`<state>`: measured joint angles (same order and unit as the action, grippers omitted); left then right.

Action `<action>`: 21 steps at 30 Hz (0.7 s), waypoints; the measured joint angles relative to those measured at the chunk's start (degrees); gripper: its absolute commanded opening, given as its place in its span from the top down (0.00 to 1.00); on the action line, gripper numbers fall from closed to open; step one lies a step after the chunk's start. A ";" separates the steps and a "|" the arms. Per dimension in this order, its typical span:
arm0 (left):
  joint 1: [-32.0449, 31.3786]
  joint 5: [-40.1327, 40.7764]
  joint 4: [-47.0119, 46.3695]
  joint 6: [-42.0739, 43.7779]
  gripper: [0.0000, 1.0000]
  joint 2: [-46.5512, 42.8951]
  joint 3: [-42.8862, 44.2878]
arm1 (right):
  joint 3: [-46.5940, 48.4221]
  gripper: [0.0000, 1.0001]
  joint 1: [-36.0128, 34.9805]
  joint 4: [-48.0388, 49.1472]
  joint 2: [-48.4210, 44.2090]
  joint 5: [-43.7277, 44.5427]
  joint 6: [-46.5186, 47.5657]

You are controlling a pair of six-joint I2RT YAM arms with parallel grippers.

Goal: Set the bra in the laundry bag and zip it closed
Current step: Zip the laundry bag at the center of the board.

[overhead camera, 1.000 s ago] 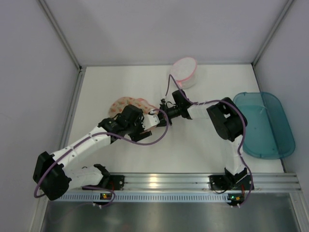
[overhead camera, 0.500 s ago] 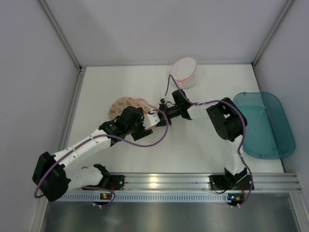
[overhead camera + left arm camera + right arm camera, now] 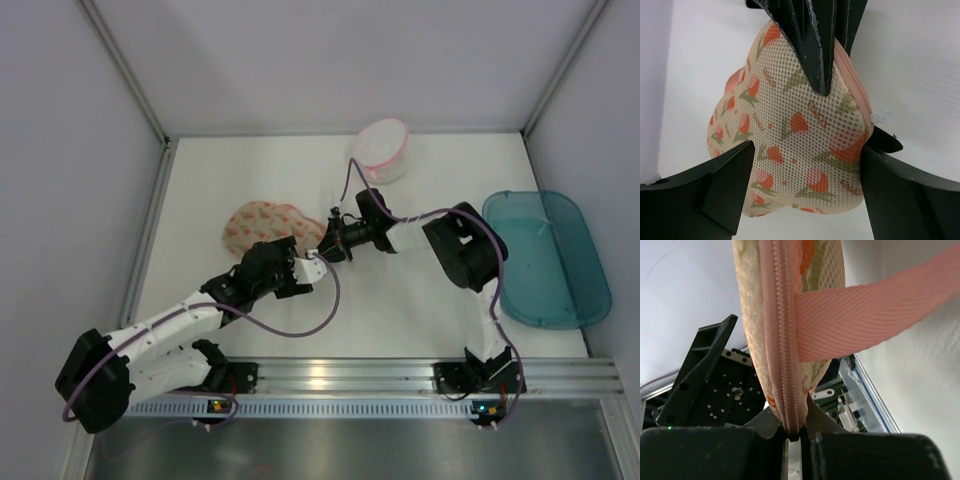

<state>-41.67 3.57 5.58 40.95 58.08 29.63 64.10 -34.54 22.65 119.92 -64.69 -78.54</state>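
Note:
The laundry bag (image 3: 262, 224), cream mesh with an orange-pink print, lies left of the table's middle. My right gripper (image 3: 329, 243) is shut on its pink zip edge (image 3: 785, 365) at the bag's right end, lifting that end. A pink strap loop (image 3: 870, 315) hangs from the zip. My left gripper (image 3: 312, 259) stands open just on the near side of the same end. In the left wrist view the bag (image 3: 795, 145) sits between the wide-spread fingers (image 3: 725, 185), with the right gripper's black fingertips (image 3: 815, 45) above. The bra is hidden.
A small white pouch with a pink rim (image 3: 384, 148) stands at the back. A teal plastic tub (image 3: 548, 258) sits at the right edge. The aluminium rail (image 3: 330, 378) with both arm bases runs along the near edge. Enclosure walls stand on three sides.
My left arm has drawn back toward the near left, uncovering more of the bag. The right gripper has hardly moved, still pinching the zip edge.

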 measured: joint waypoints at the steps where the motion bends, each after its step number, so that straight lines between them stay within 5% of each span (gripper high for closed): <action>1: -0.28 1.03 -1.90 0.81 0.13 0.37 -0.90 | 0.00 1.00 -0.07 0.33 0.15 0.15 -0.13; 21: -1.18 1.75 -3.93 8.15 0.12 -8.81 -5.70 | 1.29 1.00 -0.33 -5.55 0.26 -0.66 5.70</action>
<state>-42.85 5.32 1.65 49.10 49.28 23.92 65.39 -34.87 17.10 120.18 -65.34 -72.84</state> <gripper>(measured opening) 0.886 0.044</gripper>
